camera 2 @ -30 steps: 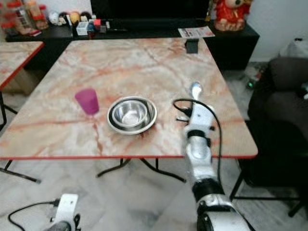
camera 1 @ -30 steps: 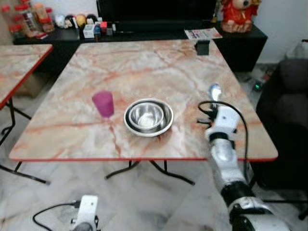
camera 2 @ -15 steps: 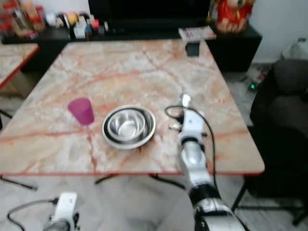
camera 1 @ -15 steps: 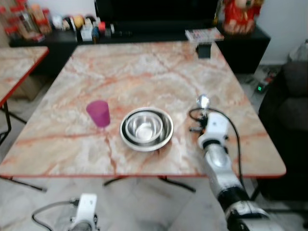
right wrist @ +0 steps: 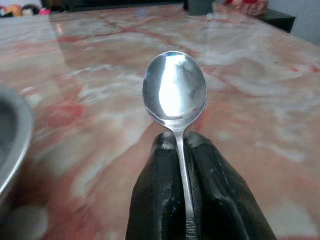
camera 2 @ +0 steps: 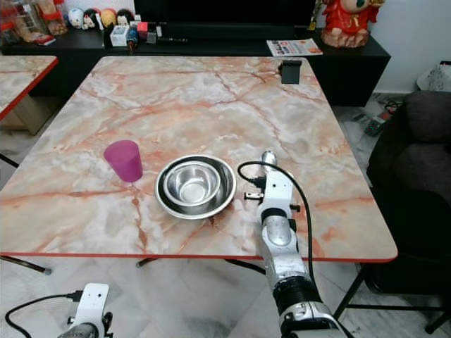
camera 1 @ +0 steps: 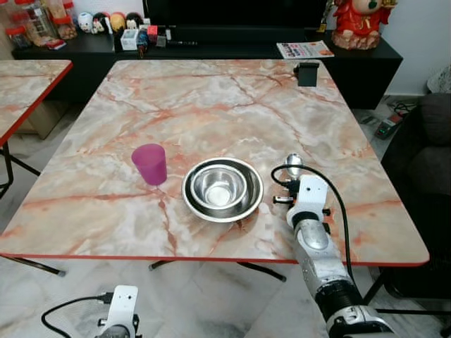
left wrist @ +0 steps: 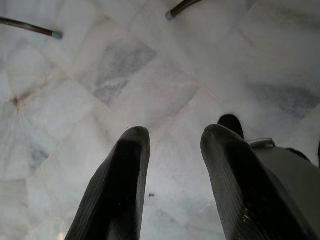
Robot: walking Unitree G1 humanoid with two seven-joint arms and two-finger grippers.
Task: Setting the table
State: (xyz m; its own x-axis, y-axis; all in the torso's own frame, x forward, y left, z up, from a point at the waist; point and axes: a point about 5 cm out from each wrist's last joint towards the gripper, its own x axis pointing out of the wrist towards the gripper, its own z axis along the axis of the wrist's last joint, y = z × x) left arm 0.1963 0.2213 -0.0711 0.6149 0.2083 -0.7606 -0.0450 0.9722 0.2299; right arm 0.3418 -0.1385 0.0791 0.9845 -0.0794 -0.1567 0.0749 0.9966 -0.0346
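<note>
Right wrist view: right hand (right wrist: 186, 150) is pinching the spoon (right wrist: 175, 95) over the tabletop (camera 1: 211, 98) near its front edge; bowl (camera 1: 222, 189) and cup (camera 1: 150, 163) are sitting placed, spoon still pending. Left hand (left wrist: 172, 150) is hanging spread.

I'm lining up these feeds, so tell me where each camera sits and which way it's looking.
Left eye: on the head, looking down at the table with cup and bowl; right arm shows.
Right eye: beside it, same scene.
Left wrist: on the hanging left arm, facing the floor past the left gripper.
Right wrist: facing across the table; right gripper pinches a spoon.
Spoon and bowl rim show in the eye and right wrist views.
</note>
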